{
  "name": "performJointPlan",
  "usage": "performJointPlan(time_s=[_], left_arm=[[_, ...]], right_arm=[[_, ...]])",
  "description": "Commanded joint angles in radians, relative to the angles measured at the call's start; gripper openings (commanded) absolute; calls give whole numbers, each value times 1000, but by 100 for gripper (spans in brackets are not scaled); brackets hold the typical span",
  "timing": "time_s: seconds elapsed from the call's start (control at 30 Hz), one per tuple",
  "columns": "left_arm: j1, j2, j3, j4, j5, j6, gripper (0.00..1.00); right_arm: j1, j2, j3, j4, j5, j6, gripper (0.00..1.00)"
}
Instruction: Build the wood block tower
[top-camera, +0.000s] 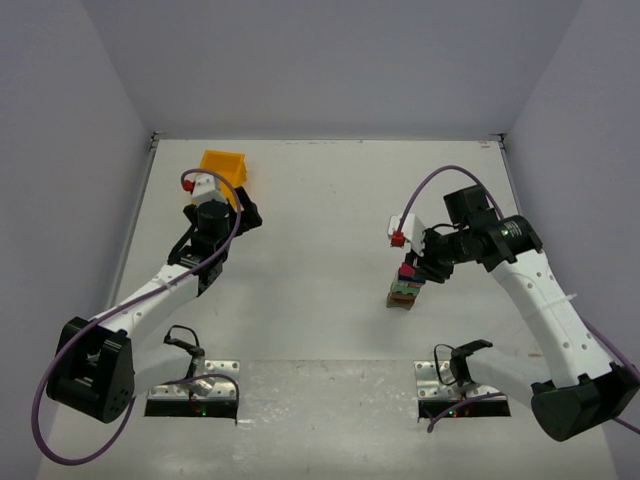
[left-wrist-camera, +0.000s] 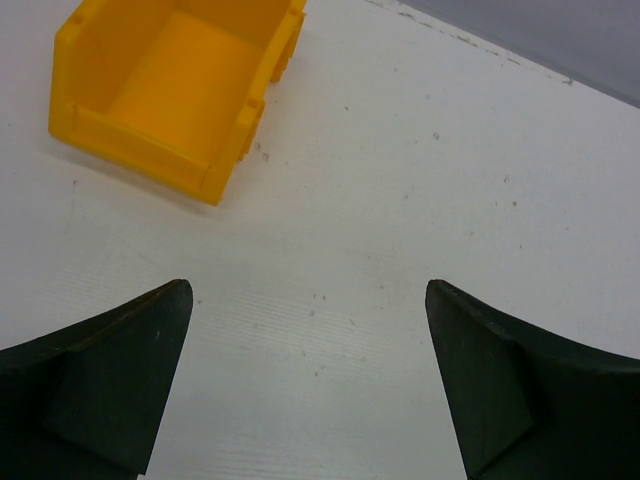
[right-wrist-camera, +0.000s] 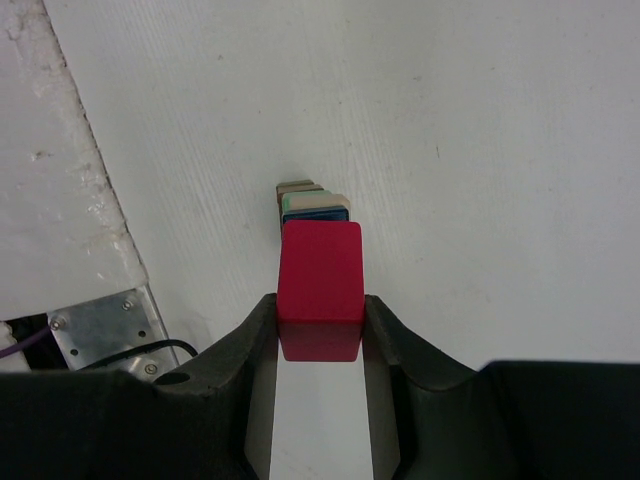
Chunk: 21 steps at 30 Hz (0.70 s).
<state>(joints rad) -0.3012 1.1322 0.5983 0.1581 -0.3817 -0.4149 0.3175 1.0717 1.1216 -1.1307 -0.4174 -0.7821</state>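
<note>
The tower (top-camera: 404, 287) stands right of the table's middle, a short stack with an olive-brown base, green and red layers, and a magenta-red piece at the top. My right gripper (top-camera: 418, 268) is at its top, shut on the magenta-red block (right-wrist-camera: 320, 285). In the right wrist view both fingers press that block's sides, and cream, green and blue block edges (right-wrist-camera: 312, 205) show just beyond it. My left gripper (left-wrist-camera: 308, 300) is open and empty over bare table, far from the tower. It also shows in the top view (top-camera: 215, 240).
A yellow-orange plastic bin (top-camera: 224, 167) sits at the back left, empty in the left wrist view (left-wrist-camera: 170, 85), just beyond the left gripper. Metal base plates (top-camera: 193, 398) lie at the near edge. Grey walls enclose the table.
</note>
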Motion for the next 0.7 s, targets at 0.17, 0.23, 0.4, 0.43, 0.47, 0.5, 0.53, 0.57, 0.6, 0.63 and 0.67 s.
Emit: performJointPlan(time_s=[0.17, 0.23, 0.4, 0.43, 0.47, 0.5, 0.53, 0.57, 0.6, 0.63, 0.67], left_arm=[[-3, 7, 21, 57, -2, 20, 100], [-3, 6, 21, 55, -2, 19, 100], [-4, 11, 22, 58, 7, 21, 100], [-4, 12, 23, 58, 7, 21, 100], [-4, 14, 23, 59, 10, 21, 100], [-4, 15, 23, 61, 13, 23, 100], [-4, 15, 23, 63, 17, 25, 100], [-6, 18, 23, 63, 17, 27, 100], [-6, 23, 26, 61, 15, 28, 100], [-7, 24, 29, 59, 14, 30, 100], [-7, 24, 30, 58, 14, 31, 100]], right_arm=[[-6, -30, -43, 45, -26, -11, 9], [-6, -27, -46, 51, -32, -13, 9], [-6, -16, -55, 69, -31, -17, 11], [-6, -14, -54, 69, -32, -20, 11], [-7, -12, -56, 72, -31, -24, 12], [-8, -12, -59, 75, -30, -29, 12], [-8, -12, -60, 78, -29, -31, 12], [-8, -10, -62, 77, -26, -36, 12], [-8, -9, -66, 78, -24, -37, 12], [-8, -8, -69, 80, -22, -40, 12], [-8, -7, -71, 83, -20, -42, 12]])
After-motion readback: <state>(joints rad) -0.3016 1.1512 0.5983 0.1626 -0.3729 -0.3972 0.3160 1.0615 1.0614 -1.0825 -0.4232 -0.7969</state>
